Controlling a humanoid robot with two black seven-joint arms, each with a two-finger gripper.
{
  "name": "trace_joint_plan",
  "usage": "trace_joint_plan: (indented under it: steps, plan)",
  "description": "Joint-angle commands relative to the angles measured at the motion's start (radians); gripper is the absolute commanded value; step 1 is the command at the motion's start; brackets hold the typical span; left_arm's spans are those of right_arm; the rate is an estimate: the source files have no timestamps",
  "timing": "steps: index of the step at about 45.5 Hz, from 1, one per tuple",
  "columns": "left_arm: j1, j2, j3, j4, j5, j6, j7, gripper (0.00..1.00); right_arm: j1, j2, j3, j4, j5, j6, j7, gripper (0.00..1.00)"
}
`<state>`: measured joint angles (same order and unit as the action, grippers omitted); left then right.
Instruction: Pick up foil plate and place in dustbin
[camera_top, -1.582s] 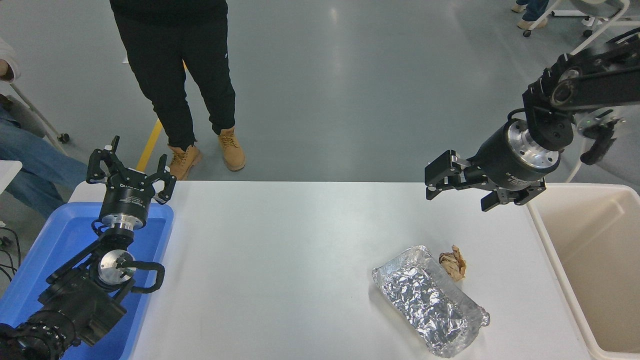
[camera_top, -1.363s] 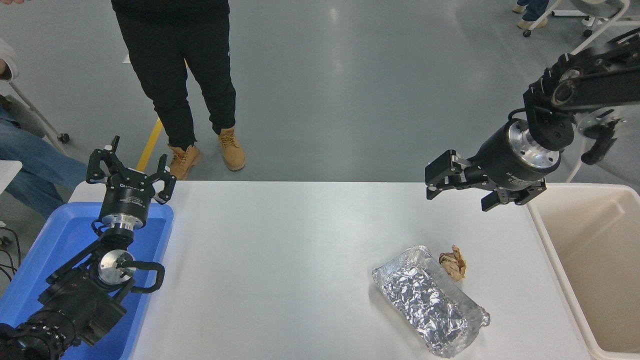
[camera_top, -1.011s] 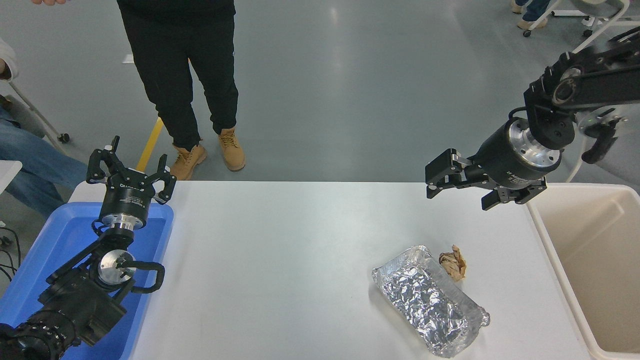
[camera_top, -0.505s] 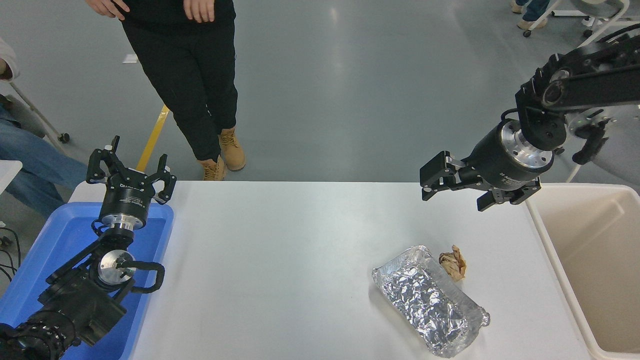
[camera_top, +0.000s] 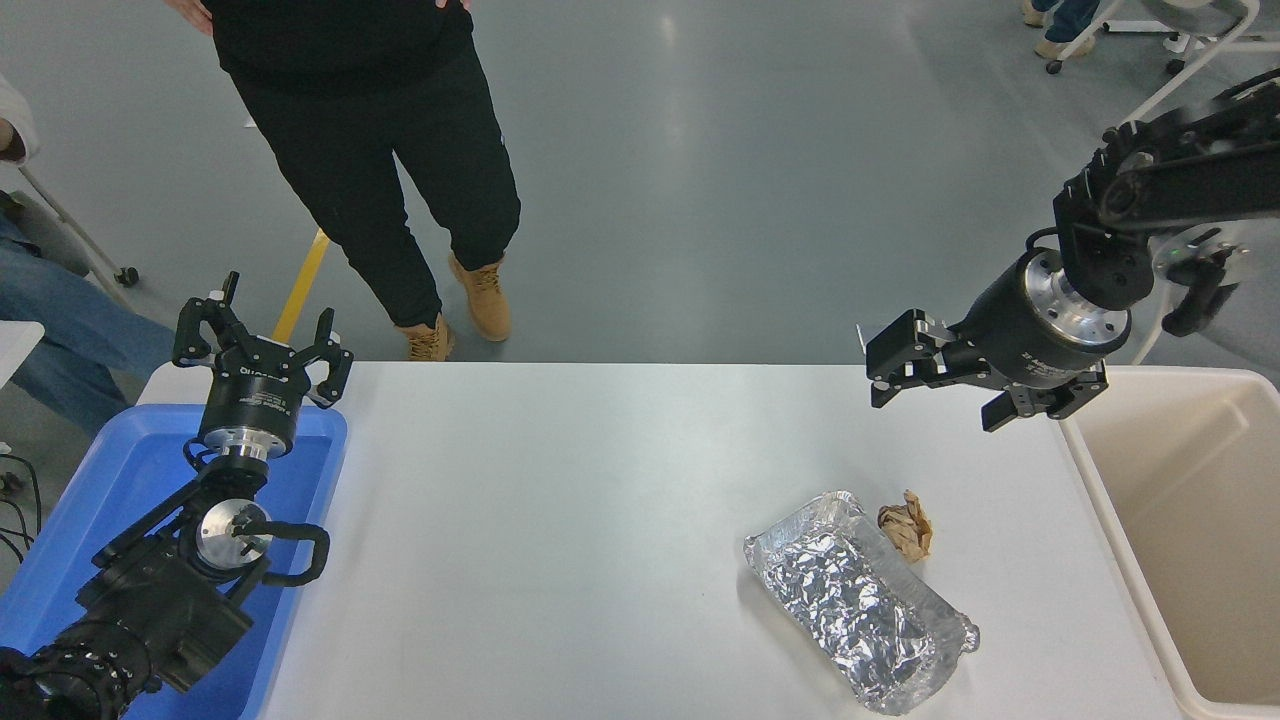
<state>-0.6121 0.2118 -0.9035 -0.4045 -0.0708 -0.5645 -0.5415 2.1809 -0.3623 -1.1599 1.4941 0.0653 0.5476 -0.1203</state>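
The foil plate (camera_top: 860, 603), a crinkled silver tray, lies on the white table (camera_top: 560, 520) at the front right, slanted. The beige dustbin (camera_top: 1190, 530) stands off the table's right edge, its inside showing nothing. My right gripper (camera_top: 935, 385) is open and empty, hanging in the air over the table's far right, well above and behind the foil plate. My left gripper (camera_top: 262, 335) is open and parked at the lower left, over the blue bin.
A small crumpled brown paper ball (camera_top: 905, 528) lies against the foil plate's far right side. A blue bin (camera_top: 130, 500) stands at the table's left. A person in black trousers (camera_top: 380, 170) stands at the far side, left of centre.
My right gripper drifted slightly left, then shifted right and a little down, staying open. The person at the far side stepped to the right. The foil plate has not moved.
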Motion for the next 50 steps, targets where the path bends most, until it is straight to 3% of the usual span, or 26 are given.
trace_joint_plan:
  steps: [1,19,25,50]
  plan:
    - [0.0,0.0,0.0,-0.001,0.0,0.0,0.0,0.99,-0.019,-0.006,0.006,-0.001,-0.001,0.0,0.002,1.0]
    - [0.0,0.0,0.0,-0.001,0.0,0.0,0.0,0.99,-0.108,-0.024,-0.012,-0.001,-0.005,-0.018,0.001,1.0]
    - [0.0,0.001,0.0,0.001,0.0,0.0,0.0,0.99,-0.185,-0.029,-0.023,0.0,-0.012,-0.133,0.001,1.0]
    - [0.0,0.0,0.0,0.001,0.0,0.0,0.0,0.99,-0.593,-0.087,0.003,0.008,0.001,-0.33,0.002,1.0]
